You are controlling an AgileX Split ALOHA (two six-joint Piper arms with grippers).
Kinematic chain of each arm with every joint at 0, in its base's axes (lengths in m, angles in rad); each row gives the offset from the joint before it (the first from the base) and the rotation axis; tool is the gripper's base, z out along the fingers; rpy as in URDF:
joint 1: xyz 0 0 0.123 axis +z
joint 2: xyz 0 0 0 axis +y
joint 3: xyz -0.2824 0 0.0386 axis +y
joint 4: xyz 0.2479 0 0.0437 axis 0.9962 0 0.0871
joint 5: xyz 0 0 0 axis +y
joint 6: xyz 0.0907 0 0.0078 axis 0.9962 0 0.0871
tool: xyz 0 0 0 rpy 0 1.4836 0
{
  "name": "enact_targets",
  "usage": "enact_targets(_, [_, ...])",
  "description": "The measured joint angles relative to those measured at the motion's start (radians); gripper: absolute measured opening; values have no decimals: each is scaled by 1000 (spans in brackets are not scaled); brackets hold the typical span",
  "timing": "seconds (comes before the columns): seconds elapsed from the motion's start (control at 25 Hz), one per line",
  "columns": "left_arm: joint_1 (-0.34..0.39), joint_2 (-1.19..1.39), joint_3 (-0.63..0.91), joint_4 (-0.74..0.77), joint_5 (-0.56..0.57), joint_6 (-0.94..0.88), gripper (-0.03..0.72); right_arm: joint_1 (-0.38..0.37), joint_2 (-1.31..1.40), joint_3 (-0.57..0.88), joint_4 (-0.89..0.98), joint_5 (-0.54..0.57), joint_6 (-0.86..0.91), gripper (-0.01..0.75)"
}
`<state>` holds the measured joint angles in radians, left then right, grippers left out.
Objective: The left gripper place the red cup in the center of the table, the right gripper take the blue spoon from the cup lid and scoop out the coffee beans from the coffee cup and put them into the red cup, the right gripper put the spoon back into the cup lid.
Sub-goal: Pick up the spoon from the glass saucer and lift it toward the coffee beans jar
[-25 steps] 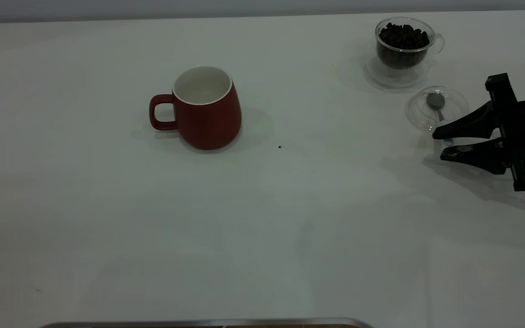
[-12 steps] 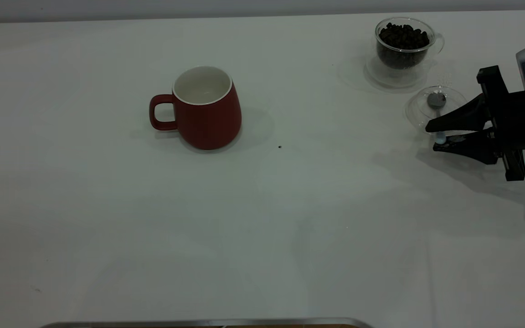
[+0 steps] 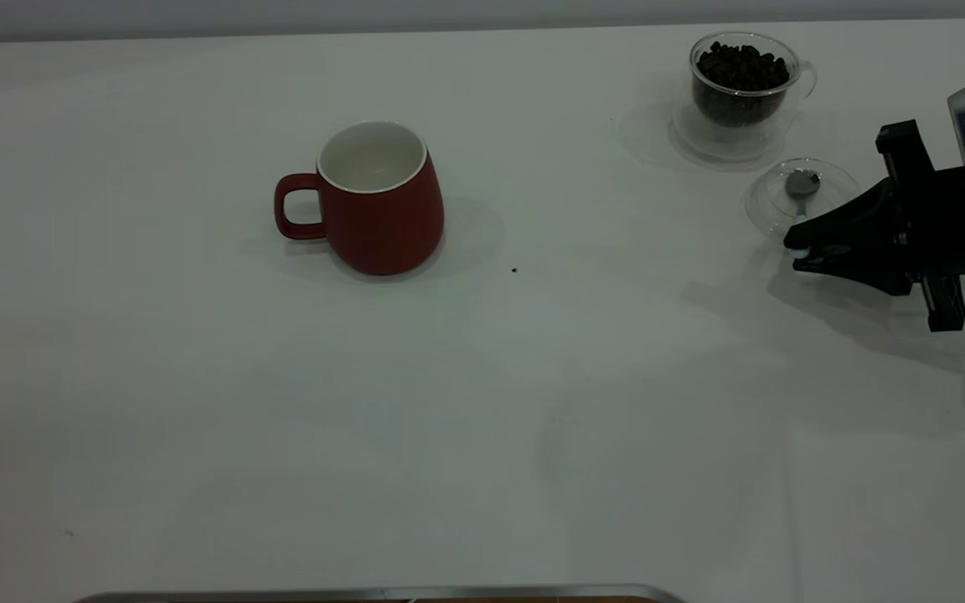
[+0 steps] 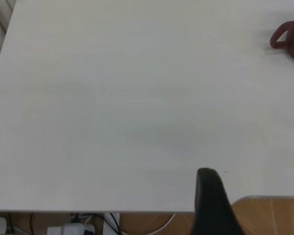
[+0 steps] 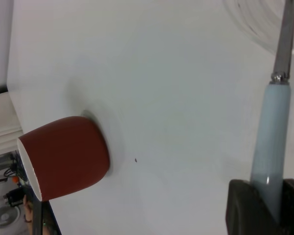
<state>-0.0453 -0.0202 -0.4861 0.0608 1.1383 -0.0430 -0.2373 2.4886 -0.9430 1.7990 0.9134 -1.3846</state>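
— Pale blue, almost white: that is the rounded handle of the small teaspoon (image 3: 800,213), is it not, with a shiny metal bowl and neck?

— Yes. The blue spoon's bowl is lying inside the shallow round clear lid (image 3: 771,201) near the right edge of the plain white tabletop (image 3: 482,402), and its handle is reaching out over the lid's raised rim toward the right arm's black gripper (image 3: 794,252).

— And the claw?

— Its two fingers are pinching the tip of the handle — the right wrist view is showing the pale handle (image 5: 270,142) wedged between two dark pads (image 5: 242,208), the metal neck running up toward the lid (image 5: 257,24).

— What is standing around it?

— Just behind the lid, the small clear double-walled glass cup (image 3: 746,88) is sitting upright on its wide clear base, heaped with dark brown coffee beans (image 3: 740,67). The dark red ceramic mug (image 3: 372,201), white inside, is standing well apart near the table's middle, handle pointing left, with a tiny dark speck (image 3: 514,270) beside it.

— Anything between spoon and mug?

— Only bare tabletop. The left gripper (image 4: 213,203) is hanging at the table's near edge, far from the mug (image 4: 290,36); I cannot tell how its fingers are set.
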Motion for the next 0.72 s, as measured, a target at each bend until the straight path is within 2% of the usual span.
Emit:
enact_targets(0.24, [0,0,0,0,0,0,515,0,0,0,0,30,-20,178])
enact_targets(0.48, [0,0,0,0,0,0,515,0,0,0,0,42,-34,110])
enact_targets(0.72, [0,0,0,0,0,3,515,0,0,0,0,43,-41,109])
